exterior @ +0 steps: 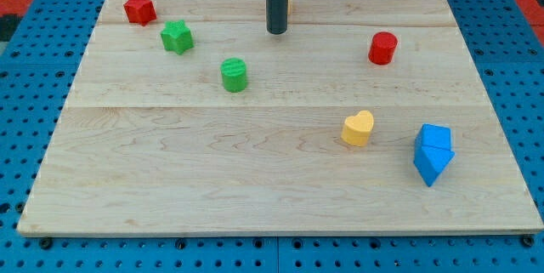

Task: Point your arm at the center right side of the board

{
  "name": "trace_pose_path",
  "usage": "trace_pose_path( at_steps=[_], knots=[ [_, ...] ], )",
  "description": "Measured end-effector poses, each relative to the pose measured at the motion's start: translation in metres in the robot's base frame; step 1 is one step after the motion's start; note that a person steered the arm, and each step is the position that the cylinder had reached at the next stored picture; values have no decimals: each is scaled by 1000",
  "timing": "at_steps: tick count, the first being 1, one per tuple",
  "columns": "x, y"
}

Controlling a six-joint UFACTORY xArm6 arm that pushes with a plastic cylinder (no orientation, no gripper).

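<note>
My tip [276, 31] is the lower end of a dark rod that comes down at the view's top centre of the wooden board [255, 179]. It stands apart from every block. The green cylinder [234, 75] is below and to its left. The red cylinder [382, 48] is to its right. A yellow heart block [358, 127] and two blue blocks [433, 153] pressed together lie at the view's lower right. A small orange-yellow edge [289, 4] shows just behind the rod, mostly hidden.
A red star block [139, 8] sits at the view's top left corner, a green star block [177, 36] just below and right of it. Blue pegboard [34, 69] surrounds the board on all sides.
</note>
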State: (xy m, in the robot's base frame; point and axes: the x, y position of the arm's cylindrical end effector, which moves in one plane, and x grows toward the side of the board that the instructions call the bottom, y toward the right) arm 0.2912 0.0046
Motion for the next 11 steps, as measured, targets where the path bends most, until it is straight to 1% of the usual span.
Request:
trace_pose_path(
  at_steps=[2,3,4,5,6,7,8,9,10,11],
  knots=[
    [22,0],
    [72,-1],
    [113,20],
    [122,65],
    [122,127],
    [126,157],
    [133,230],
    [135,273],
    [163,310],
    [216,337]
  ],
)
